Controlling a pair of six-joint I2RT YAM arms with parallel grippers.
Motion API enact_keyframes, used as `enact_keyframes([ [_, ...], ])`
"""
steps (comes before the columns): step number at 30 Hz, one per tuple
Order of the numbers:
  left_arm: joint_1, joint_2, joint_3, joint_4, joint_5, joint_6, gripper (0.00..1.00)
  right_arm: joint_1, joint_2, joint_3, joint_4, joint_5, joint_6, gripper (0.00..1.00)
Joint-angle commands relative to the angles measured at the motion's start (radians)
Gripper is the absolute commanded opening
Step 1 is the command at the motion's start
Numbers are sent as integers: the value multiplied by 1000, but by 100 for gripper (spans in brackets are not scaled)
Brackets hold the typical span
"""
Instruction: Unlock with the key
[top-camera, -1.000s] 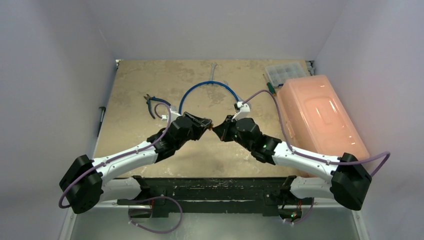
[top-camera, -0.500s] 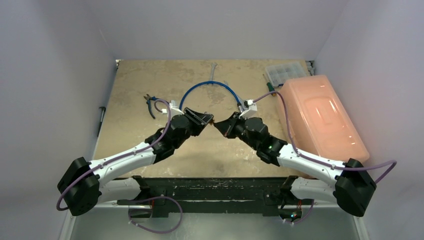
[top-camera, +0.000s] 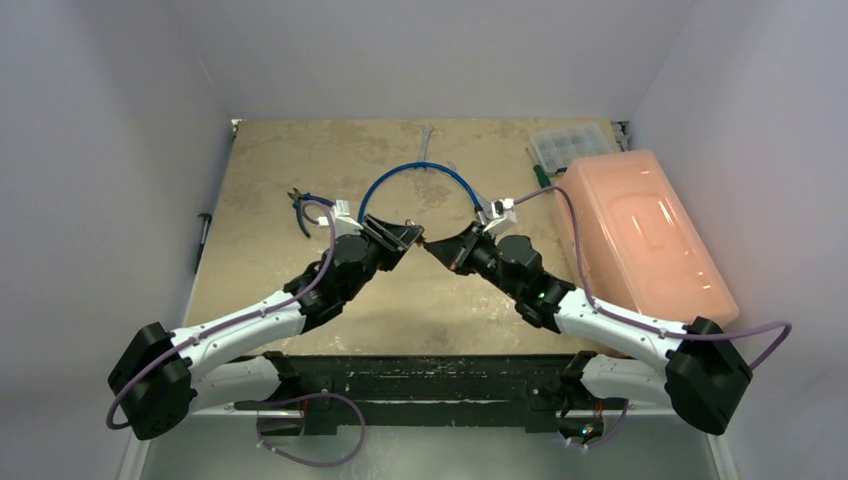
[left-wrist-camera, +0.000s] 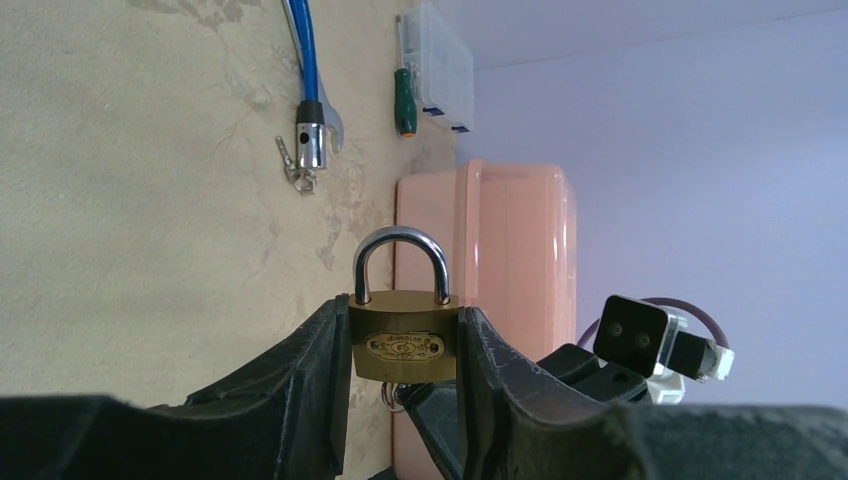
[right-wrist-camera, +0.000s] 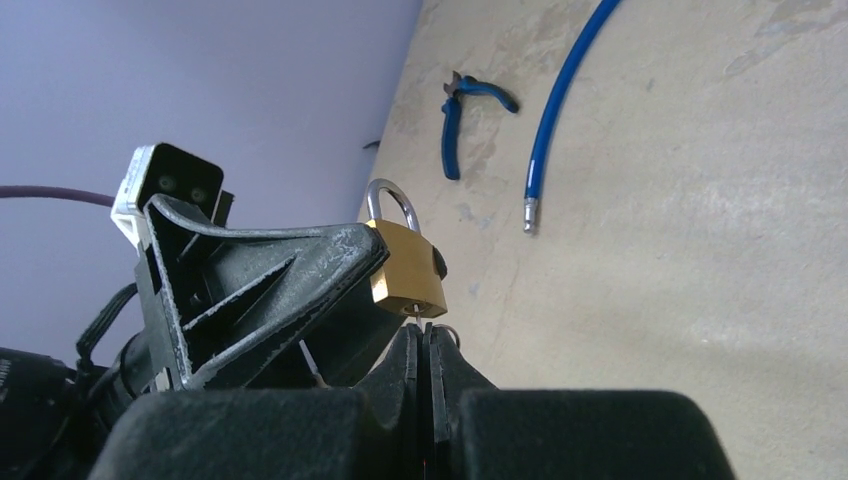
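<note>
the left gripper (top-camera: 410, 237) is partly open, clamping the padlock (left-wrist-camera: 403, 342) by its sides, shackle up. the right gripper (right-wrist-camera: 422, 335) is pinched closed on the key (right-wrist-camera: 415, 313), whose tip meets the padlock's underside.

The key (right-wrist-camera: 415, 313), a thin silvery sliver pinched in the right gripper (right-wrist-camera: 421, 338), stands upright. Its tip points to 12 o'clock and meets the underside of the small brass padlock (right-wrist-camera: 408, 272). The padlock is upright in the air, its silver shackle closed at 12 o'clock.

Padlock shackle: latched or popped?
Latched. In the left wrist view both legs of the shackle sit down in the body of the padlock, which the left gripper clamps by its sides.
</note>
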Motion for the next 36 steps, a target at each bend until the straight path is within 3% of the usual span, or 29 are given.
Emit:
enact_keyframes([
  [1,-35,-79,5,265,138,-5,0,-20,30,-20,21,-2,61,0],
  [21,-44,-94,-65,455,163,11,0,-74,80,-34,127,-100,169,0],
  [36,-46,-115,-91,462,126,19,0,-107,77,-28,127,-186,103,0],
])
